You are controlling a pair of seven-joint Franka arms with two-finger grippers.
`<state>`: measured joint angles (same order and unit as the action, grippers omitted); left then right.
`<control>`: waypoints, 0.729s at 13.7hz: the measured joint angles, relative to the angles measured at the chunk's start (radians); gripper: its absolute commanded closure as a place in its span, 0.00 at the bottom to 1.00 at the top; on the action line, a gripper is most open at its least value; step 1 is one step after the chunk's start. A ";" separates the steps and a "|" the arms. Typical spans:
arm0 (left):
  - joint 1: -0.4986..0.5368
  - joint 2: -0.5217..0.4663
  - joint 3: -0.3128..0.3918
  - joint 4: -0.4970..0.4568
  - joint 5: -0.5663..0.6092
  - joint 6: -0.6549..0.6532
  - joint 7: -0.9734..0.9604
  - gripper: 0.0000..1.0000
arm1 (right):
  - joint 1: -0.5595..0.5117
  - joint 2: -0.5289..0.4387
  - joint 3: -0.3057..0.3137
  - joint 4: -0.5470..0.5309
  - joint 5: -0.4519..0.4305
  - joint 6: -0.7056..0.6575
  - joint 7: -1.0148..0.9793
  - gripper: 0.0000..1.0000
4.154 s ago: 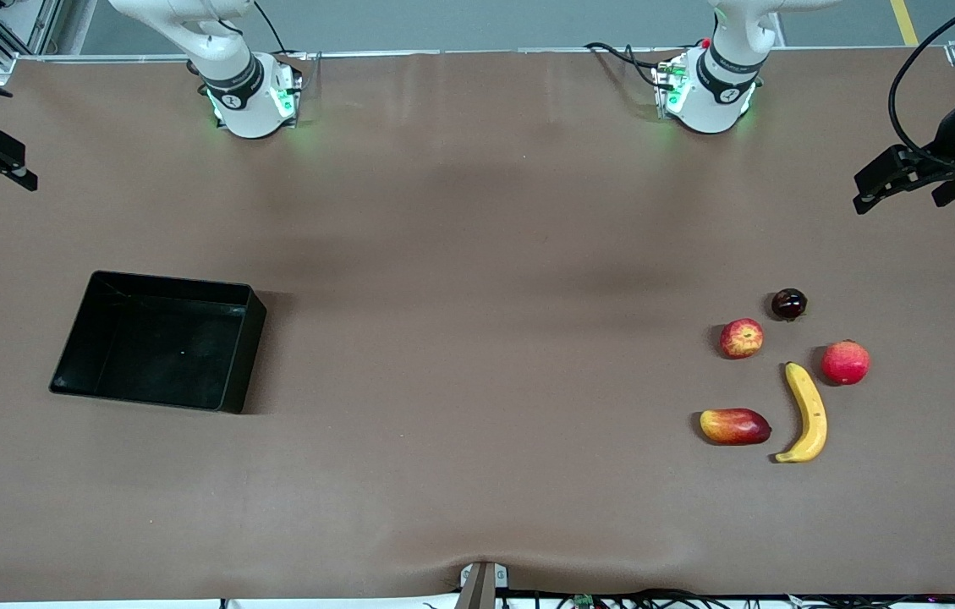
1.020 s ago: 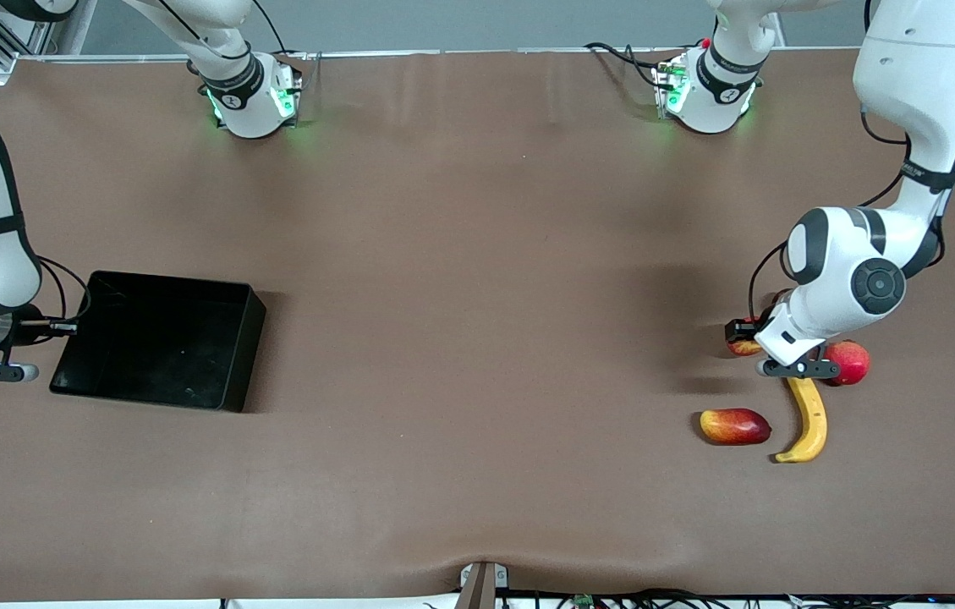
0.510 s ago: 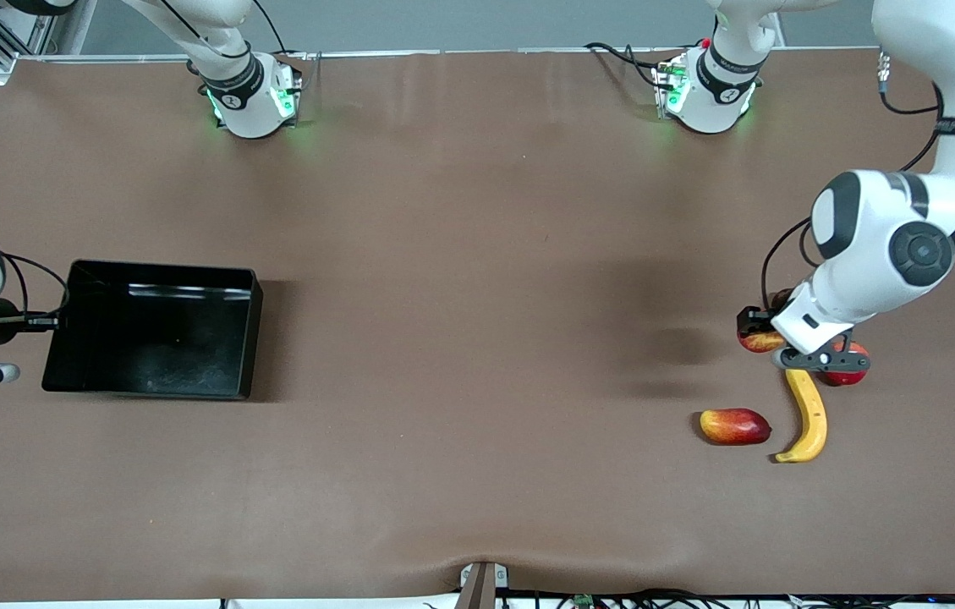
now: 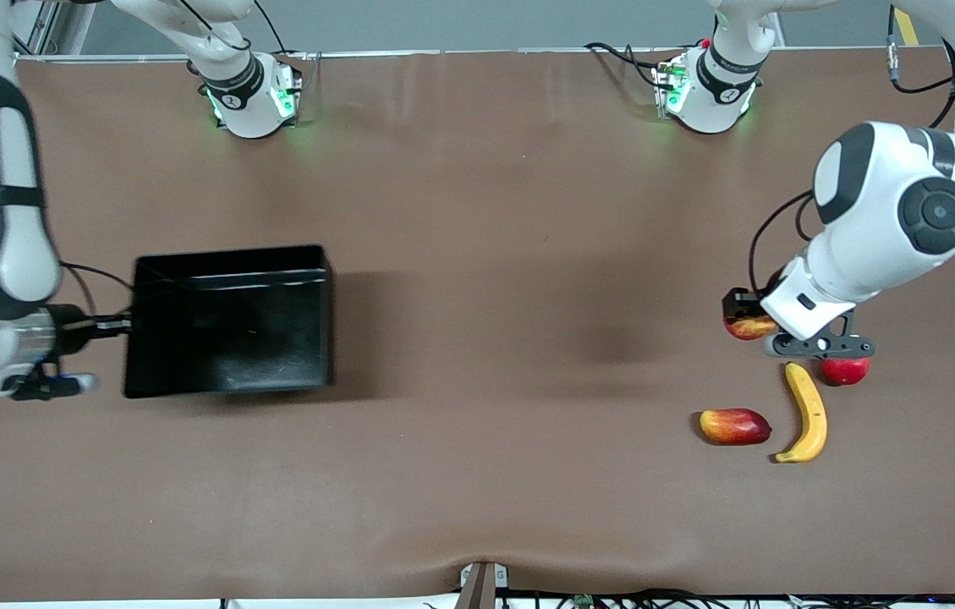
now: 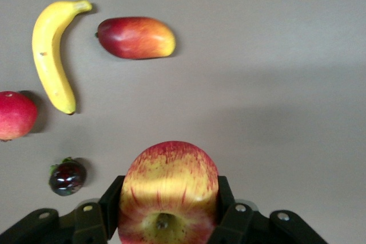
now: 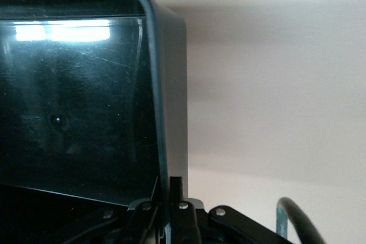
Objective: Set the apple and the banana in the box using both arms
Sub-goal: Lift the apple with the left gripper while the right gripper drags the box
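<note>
The apple [image 4: 749, 326], red with yellow streaks, sits between the fingers of my left gripper [image 4: 746, 315], which is shut on it above the table by the other fruit. In the left wrist view the apple [image 5: 168, 190] fills the left gripper [image 5: 170, 199], stem dimple toward the camera. The yellow banana [image 4: 807, 412] [image 5: 48, 50] lies on the table below it, nearer to the front camera. My right gripper [image 4: 123, 324] [image 6: 170, 198] is shut on one short wall of the black box [image 4: 227, 258] [image 6: 166, 84] and holds it raised over the table. The box is empty.
A red-yellow mango-like fruit [image 4: 735, 425] [image 5: 136, 37] lies beside the banana. A pinkish-red round fruit [image 4: 845, 370] [image 5: 14, 115] shows under the left wrist. A dark plum [image 5: 67, 176] lies close to the held apple. Brown table [image 4: 485, 381] stretches between box and fruit.
The right arm has carried the box toward the left arm's end of the table. The left gripper has lifted the apple.
</note>
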<state>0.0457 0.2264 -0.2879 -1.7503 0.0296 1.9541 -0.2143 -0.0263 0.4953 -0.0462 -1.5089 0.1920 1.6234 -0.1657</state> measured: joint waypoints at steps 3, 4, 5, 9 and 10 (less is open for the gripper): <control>-0.004 0.001 -0.068 0.030 0.000 -0.006 -0.118 1.00 | 0.156 -0.001 0.002 0.001 0.052 0.011 0.162 1.00; -0.010 0.003 -0.085 0.037 0.000 -0.006 -0.155 1.00 | 0.202 -0.001 0.002 0.001 0.082 0.022 0.215 1.00; -0.023 0.007 -0.094 0.044 0.000 -0.006 -0.190 1.00 | 0.245 -0.001 0.003 0.001 0.102 0.043 0.267 1.00; -0.111 0.064 -0.100 0.075 0.000 -0.003 -0.319 1.00 | 0.418 0.018 0.004 -0.012 0.116 0.180 0.446 1.00; -0.131 0.084 -0.099 0.080 0.000 0.003 -0.345 1.00 | 0.459 0.032 0.004 -0.017 0.116 0.223 0.486 1.00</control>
<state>-0.0856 0.3105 -0.3873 -1.6700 0.0296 1.9575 -0.5590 0.4330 0.5272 -0.0421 -1.5254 0.3080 1.8468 0.3201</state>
